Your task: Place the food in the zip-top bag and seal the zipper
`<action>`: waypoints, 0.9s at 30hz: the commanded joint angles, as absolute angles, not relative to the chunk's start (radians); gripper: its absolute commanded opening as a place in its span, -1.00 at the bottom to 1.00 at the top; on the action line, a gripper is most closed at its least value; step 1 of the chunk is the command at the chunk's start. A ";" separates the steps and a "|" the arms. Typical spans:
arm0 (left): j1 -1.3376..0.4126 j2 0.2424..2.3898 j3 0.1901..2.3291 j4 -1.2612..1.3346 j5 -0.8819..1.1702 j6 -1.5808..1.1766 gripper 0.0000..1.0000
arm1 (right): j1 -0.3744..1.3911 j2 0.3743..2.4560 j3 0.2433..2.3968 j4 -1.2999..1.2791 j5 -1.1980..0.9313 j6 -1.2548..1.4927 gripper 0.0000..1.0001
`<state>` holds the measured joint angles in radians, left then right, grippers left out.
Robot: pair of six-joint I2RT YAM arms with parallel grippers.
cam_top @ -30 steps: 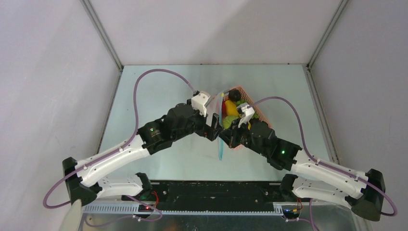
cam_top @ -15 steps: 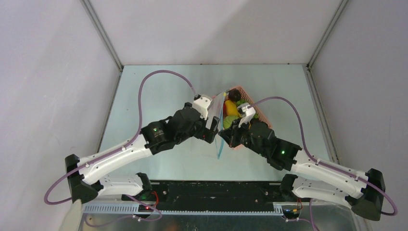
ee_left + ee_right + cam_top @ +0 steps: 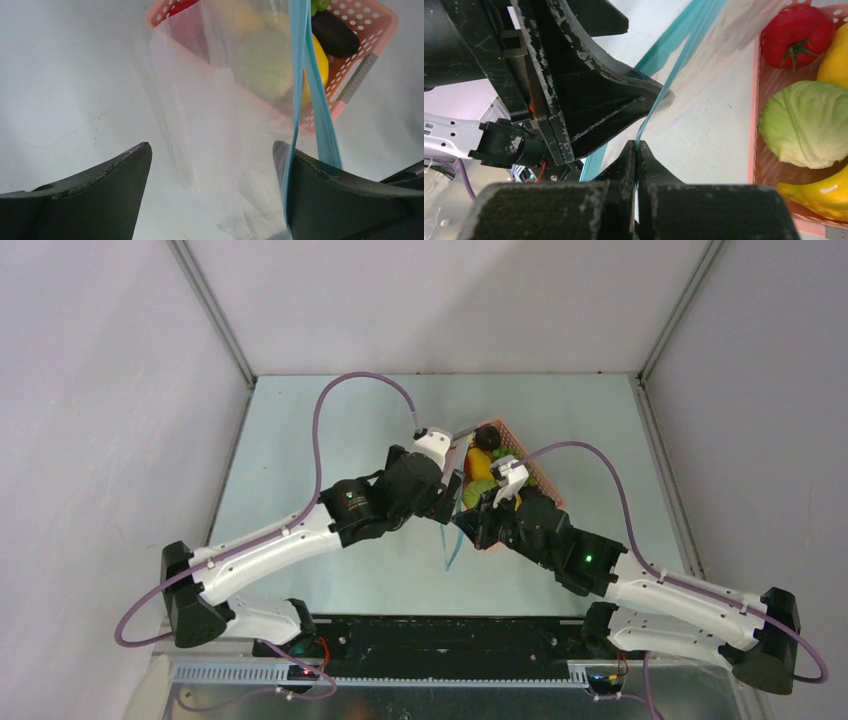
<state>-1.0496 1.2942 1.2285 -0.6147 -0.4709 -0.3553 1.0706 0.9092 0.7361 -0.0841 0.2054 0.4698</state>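
The clear zip-top bag (image 3: 452, 545) hangs upright between both grippers, in front of the pink basket. My right gripper (image 3: 637, 145) is shut on the zipper (image 3: 684, 50), the light blue strip at the bag's edge. My left gripper (image 3: 211, 147) is open, its fingers either side of the clear bag (image 3: 215, 100); the zipper (image 3: 305, 75) runs along its right finger. The food lies in the basket: a red fruit (image 3: 796, 35), a pale green cabbage (image 3: 804, 125), a yellow banana (image 3: 819, 195), a dark purple piece (image 3: 335, 32) and green grapes (image 3: 320, 5).
The pink perforated basket (image 3: 540, 485) stands right of centre on the grey table, just behind the right gripper (image 3: 468, 523) and right of the left gripper (image 3: 448, 492). Grey walls enclose the table on three sides.
My left arm has swung right and away from me, bringing its gripper closer to the basket. The hanging bag now looks narrower from above. The right arm has barely moved.
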 commanded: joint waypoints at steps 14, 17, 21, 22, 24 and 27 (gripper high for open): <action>-1.063 1.271 1.297 -0.711 -0.674 -0.375 -0.72 | 1.062 0.881 0.785 -0.243 0.500 0.609 -1.00; -1.063 1.264 1.316 -0.762 -0.758 -0.388 -0.90 | 1.039 0.868 0.784 -0.292 0.520 0.645 -1.00; -1.063 1.253 1.330 -0.814 -0.869 -0.390 -0.99 | 1.023 0.861 0.784 -0.378 0.559 0.680 -1.00; -1.063 1.251 1.330 -0.826 -0.897 -0.391 -1.00 | 1.018 0.865 0.784 -0.409 0.574 0.697 -1.00; -1.063 1.250 1.333 -0.846 -0.937 -0.395 -1.00 | 1.004 0.873 0.785 -0.455 0.593 0.719 -1.00; -1.062 1.255 1.344 -0.883 -1.011 -0.416 -1.00 | 0.977 0.884 0.784 -0.510 0.616 0.768 -1.00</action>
<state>-1.0695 1.2865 1.2930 -0.7906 -0.8089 -0.3939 1.0149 0.8768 0.7589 -0.3496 0.5007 0.7052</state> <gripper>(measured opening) 0.011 0.010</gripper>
